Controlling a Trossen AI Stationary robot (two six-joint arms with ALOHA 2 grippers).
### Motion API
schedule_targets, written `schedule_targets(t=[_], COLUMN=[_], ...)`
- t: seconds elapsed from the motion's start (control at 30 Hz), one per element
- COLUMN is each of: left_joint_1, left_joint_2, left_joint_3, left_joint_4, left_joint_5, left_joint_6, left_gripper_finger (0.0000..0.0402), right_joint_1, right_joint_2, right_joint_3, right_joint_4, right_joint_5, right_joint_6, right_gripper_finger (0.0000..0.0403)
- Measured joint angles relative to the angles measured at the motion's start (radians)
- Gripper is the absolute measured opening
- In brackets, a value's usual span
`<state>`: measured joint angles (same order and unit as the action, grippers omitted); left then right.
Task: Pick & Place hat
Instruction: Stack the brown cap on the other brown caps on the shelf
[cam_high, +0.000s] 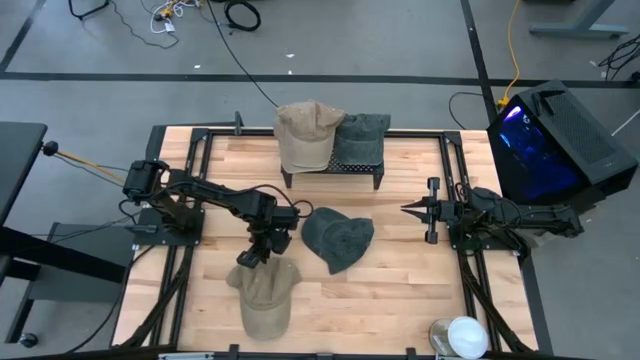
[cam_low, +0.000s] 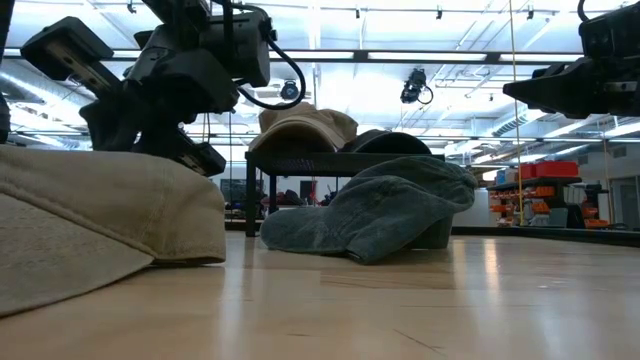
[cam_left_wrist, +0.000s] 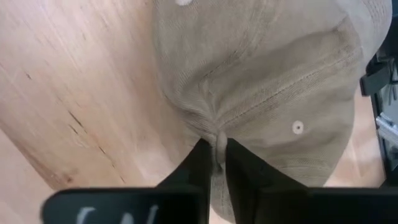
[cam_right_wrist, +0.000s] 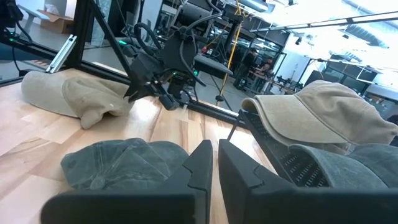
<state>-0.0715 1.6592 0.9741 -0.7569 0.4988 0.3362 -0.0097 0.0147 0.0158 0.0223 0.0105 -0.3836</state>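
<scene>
Nearest to the low camera lies a tan hat (cam_low: 95, 225) flat on the wooden table (cam_high: 400, 280), at the front left part of it. From above, this same tan hat (cam_high: 265, 295) sits near the front edge, with its crown toward the left arm. The left gripper (cam_high: 258, 250) is down on the back part of this hat. In the left wrist view its two dark fingers (cam_left_wrist: 202, 165) stand narrow and pinch a small fold of the tan cloth (cam_left_wrist: 214, 140) between them, so the gripper is closed on the hat.

Moving to the right, a grey-green hat (cam_high: 337, 238) lies crumpled at the middle of the table, just beside the left gripper but not touching it. Behind it, at the back edge, stands a low black rack (cam_high: 335, 168). On the rack rest two more hats: a tan one (cam_high: 305, 130) on the left and a grey-green one (cam_high: 362, 138) on the right, which touch each other.

Further right, the right gripper (cam_high: 408, 209) waits above the table near the right rail, pointing toward the middle. Its fingers (cam_right_wrist: 200, 163) are pressed nearly together and hold nothing. At the front right corner sits a white round object (cam_high: 465, 336).
</scene>
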Motion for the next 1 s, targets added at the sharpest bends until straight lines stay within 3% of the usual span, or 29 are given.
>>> schedule_targets(t=[0.43,1.0], left_joint_1=[0.0,0.0], left_joint_2=[-0.012,-0.086], left_joint_3=[0.031,0.298], left_joint_4=[-0.062,-0.351], left_joint_5=[0.0,-0.009], left_joint_6=[0.007,-0.064], left_gripper_finger=[0.0027,0.0027], right_joint_1=[0.0,0.0], right_joint_2=[0.0,0.0], right_joint_3=[0.0,0.0], right_joint_4=[0.0,0.0], right_joint_5=[0.0,0.0], right_joint_6=[0.0,0.0], right_gripper_finger=[0.0029,0.0029])
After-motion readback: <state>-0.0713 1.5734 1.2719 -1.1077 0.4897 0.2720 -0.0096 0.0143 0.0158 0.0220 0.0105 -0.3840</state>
